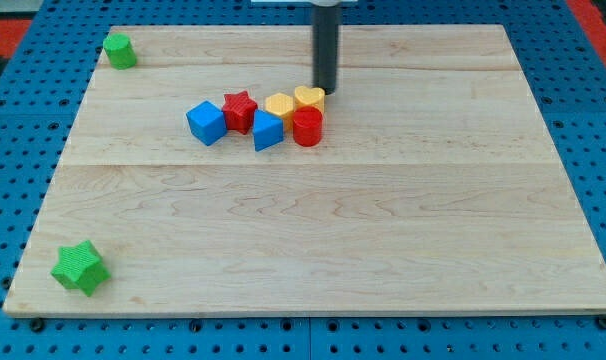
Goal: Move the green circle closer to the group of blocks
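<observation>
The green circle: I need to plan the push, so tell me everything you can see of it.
The green circle is a small, bright green, plastic-looking block with a rounded outline. It sits flat near the wooden board's top left corner, alone, touching nothing. The cluster of blocks lies well off toward the view's right and lower, and my tip is there beside the yellow heart.

A straight, smooth, dark grey-black cylindrical rod enters from the top centre of the frame. A pale mount is partly visible above it. My tip (326,91) ends flat and blunt.
</observation>
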### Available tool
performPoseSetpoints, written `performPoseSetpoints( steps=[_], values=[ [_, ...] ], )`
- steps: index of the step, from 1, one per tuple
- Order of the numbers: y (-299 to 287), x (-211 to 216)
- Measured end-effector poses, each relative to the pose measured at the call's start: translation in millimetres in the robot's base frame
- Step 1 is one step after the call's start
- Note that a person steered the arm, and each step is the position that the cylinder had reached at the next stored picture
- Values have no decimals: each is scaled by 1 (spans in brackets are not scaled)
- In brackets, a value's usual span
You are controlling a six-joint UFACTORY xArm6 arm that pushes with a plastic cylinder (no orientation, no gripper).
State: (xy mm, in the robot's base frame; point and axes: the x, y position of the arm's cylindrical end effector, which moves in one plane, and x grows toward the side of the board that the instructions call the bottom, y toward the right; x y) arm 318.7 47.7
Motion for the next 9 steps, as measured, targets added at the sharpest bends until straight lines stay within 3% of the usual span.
performPoseSetpoints(
  steps=[1,2,3,4,5,6,8,9],
  values=[
    [22,6],
    [-23,7],
    [-45,-27],
    [-111,-79],
    [-237,-62],
    [-324,-34],
    [-353,-15],
    [-344,-77]
  ],
)
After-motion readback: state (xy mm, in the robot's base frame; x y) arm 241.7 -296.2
